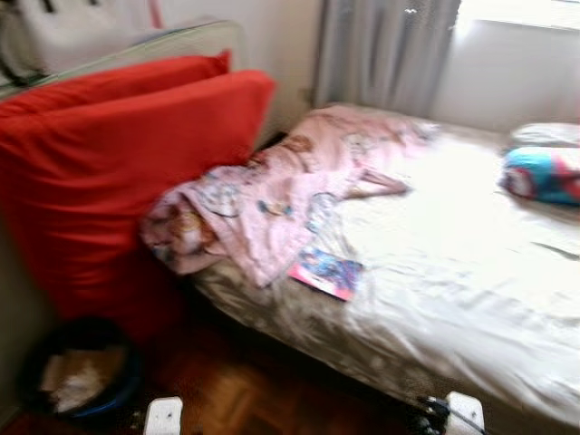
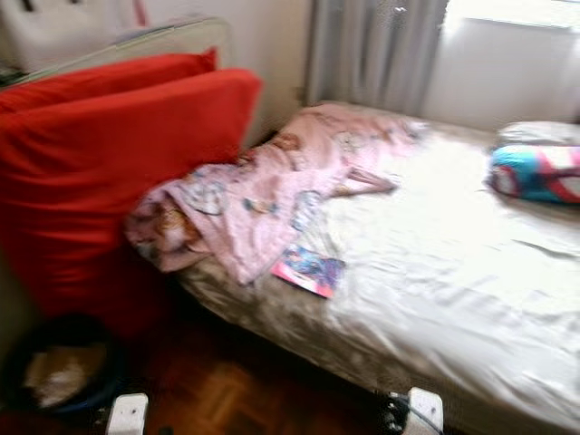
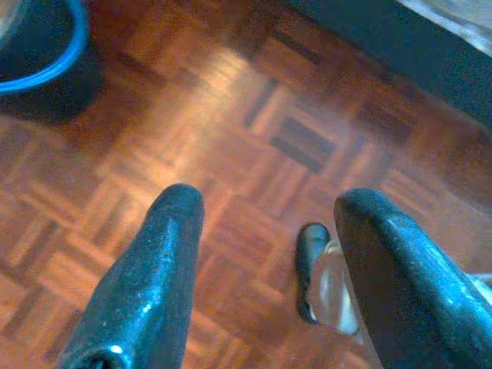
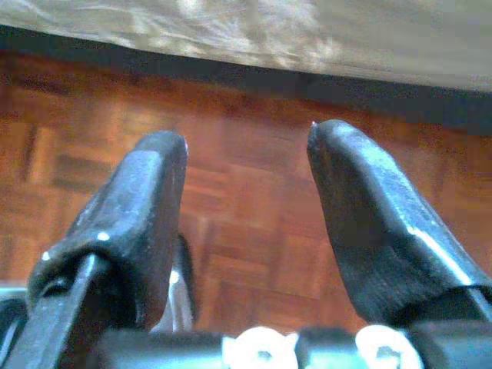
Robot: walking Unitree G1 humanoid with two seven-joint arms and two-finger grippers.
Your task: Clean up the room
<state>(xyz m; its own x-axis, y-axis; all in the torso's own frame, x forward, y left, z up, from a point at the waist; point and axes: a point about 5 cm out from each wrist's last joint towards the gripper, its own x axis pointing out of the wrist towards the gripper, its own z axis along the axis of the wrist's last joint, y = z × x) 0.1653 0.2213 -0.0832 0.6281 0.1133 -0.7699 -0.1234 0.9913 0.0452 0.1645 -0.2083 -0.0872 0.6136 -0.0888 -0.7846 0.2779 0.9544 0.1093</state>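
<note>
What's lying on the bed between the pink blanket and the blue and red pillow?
Bare cream sheet. In the left eye view nothing rests between the pink blanket and the blue and red pillow; the magazine lies nearer the bed's front edge.

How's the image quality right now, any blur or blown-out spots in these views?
Both eye views are soft with motion blur, and window light overexposes the bed sheet on the right until its folds vanish; the bin by the red cushions sits in deep shade. In the left wrist view the parquet floor is blurred with a glare patch; in the right wrist view the fingers look fairly sharp, the floor hazy.
</note>
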